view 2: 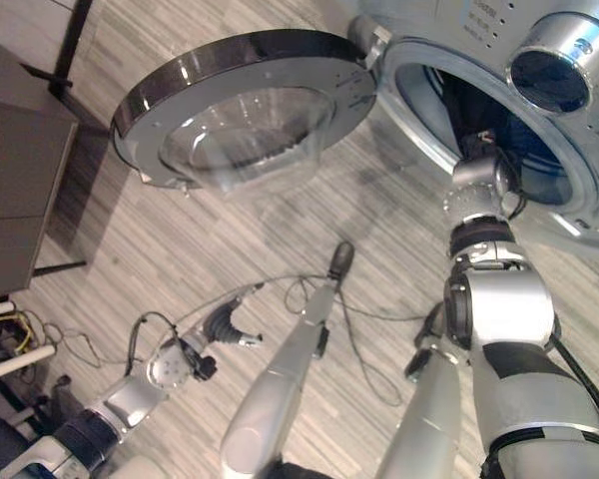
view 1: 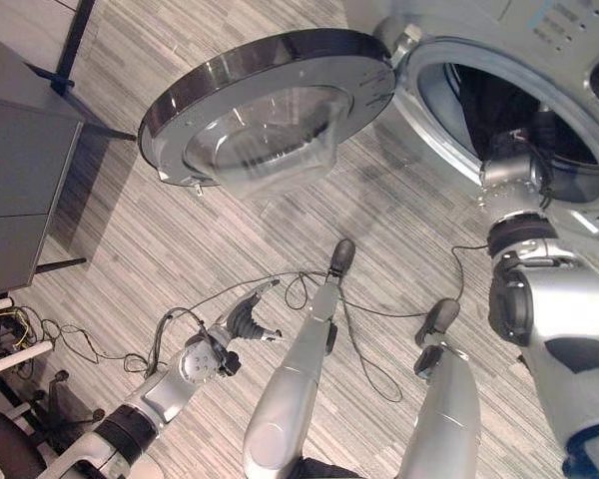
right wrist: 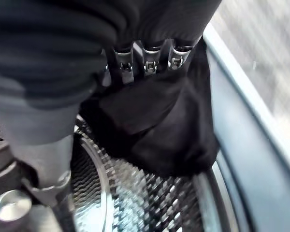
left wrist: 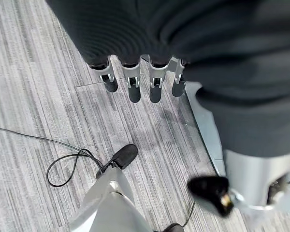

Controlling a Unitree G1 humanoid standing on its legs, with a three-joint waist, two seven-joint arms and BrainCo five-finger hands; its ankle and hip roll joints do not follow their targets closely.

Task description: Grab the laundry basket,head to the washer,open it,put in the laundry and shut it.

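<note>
The fingers [right wrist: 146, 62] of the right hand [right wrist: 87, 43] are opening, letting go of a black garment [right wrist: 159, 125] just above the perforated steel drum [right wrist: 135, 203] of the washer [view 2: 539, 150]. The cloth hangs from them in a bunched fold, its lower edge draped onto the drum wall. From the head views, the right forearm reaches through the round opening and the hand is inside.

The left hand [left wrist: 135, 72] hangs low over the striped floor [view 1: 180, 230], fingers [left wrist: 134, 89] straight and relaxed, holding nothing.

The washer door [view 1: 270, 110] stands swung wide open to the left of the opening.

What worries me: the garment sits near the front rim [right wrist: 246, 125], so as it is released here, part of it could spill over the lip and get caught when the door closes. I can't quite tell how deep in the hand is. Cloth might also snag on the fingers as the hand pulls out and trail back out. The arm must clear the opening before anything swings the door.
</note>
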